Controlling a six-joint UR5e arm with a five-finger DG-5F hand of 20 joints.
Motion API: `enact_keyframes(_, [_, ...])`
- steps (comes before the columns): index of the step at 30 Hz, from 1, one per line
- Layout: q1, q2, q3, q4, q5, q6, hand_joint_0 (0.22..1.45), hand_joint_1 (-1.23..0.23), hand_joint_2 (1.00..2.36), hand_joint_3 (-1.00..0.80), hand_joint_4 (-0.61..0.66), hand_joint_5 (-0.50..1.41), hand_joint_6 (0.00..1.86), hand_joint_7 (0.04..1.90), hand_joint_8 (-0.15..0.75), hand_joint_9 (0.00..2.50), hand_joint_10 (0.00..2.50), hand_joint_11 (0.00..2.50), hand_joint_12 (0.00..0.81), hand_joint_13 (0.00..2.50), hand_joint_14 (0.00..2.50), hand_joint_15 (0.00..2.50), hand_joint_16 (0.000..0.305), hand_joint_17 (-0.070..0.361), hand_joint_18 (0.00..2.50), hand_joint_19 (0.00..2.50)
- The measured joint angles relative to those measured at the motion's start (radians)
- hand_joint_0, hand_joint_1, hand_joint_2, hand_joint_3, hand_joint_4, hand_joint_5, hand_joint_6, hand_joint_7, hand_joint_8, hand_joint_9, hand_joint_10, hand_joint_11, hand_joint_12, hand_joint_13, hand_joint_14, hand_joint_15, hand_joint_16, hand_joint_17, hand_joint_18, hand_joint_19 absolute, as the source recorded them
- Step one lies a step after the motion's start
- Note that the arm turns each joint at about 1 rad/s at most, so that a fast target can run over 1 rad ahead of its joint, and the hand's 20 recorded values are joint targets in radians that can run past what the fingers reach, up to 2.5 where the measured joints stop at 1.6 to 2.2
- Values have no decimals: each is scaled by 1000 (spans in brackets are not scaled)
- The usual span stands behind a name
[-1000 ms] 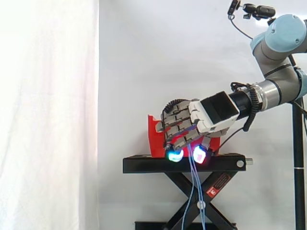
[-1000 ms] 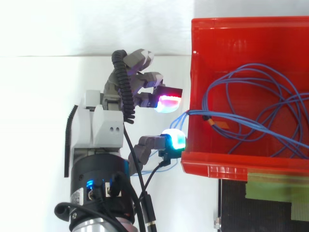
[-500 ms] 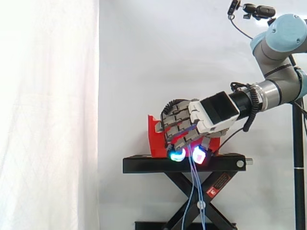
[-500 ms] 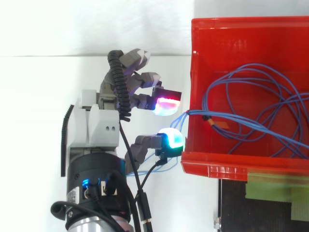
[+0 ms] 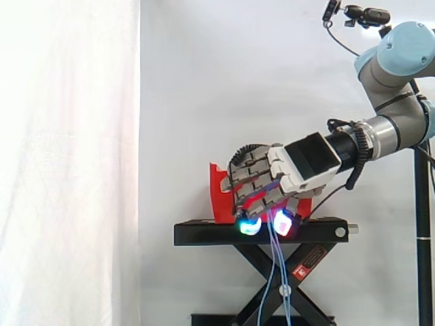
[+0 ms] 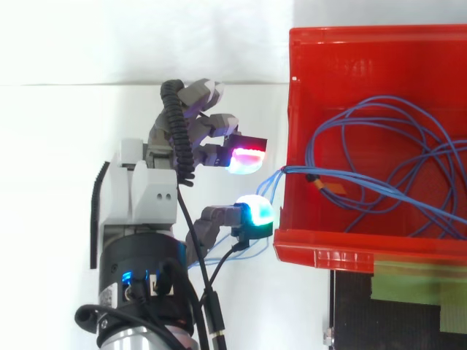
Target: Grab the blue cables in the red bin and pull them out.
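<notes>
Just outside the side wall of the red bin [image 6: 343,248], your robot hand [image 6: 149,193] sits open, with its thumb and fingers apart near a few strands of the blue cables [image 6: 298,171]. From above, those strands climb over the bin's wall and run into the gap between the red-glowing pad [image 6: 246,157] and the cyan pad [image 6: 253,210]. From the side, they drop out under the hand and hang in front of the black stand [image 5: 272,232]. Most of the cable lies in loose, overlapping loops inside the bin, so I'd judge the pull as not yet begun.

You have no hold on the strands yet. The two pads stand apart, and the strands are not gripped between them. Close the thumb against the fingers until the strands are truly clamped before you draw away. Otherwise they will likely slip through while the coil goes nowhere.

Then pull away from the bin and somewhat upward, so the cable lifts over the wall rather than dragging across its edge. Go steadily: the loops cross each other and could snag, and a hard tug might tip or slide the bin on its stand. If the coil bunches at the wall, ease off and take a fresh hold closer to the bin.
</notes>
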Motion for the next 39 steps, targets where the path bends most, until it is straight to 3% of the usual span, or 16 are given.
enact_keyframes(4, [1, 0, -14, 1, -1, 0, 839, -1004, 1000, -1000, 87, 810, 3, 829, 244, 749, 19, 622, 350, 533, 15, 334, 47, 106, 463, 414])
enact_keyframes(10, [1, 0, -21, 1, -1, 0, 843, -1004, 1000, -1000, 65, 775, 209, 772, 246, 755, 21, 622, 349, 537, 14, 336, 47, 106, 466, 415])
enact_keyframes(18, [-1, 0, -17, 2, -2, 15, 846, -1005, 1000, -1000, 72, 767, 227, 763, 243, 755, 21, 632, 350, 536, 13, 337, 47, 106, 466, 422])
enact_keyframes(28, [-2, 0, -6, 42, -5, 178, 843, -1006, 1000, -1000, 71, 774, 162, 780, 243, 755, 21, 623, 349, 537, 13, 341, 47, 106, 467, 421])
enact_keyframes(39, [-4, 0, -1, 63, -8, 198, 841, -1005, 1000, -1000, 75, 780, 136, 787, 245, 755, 23, 623, 350, 537, 13, 333, 47, 106, 467, 421])
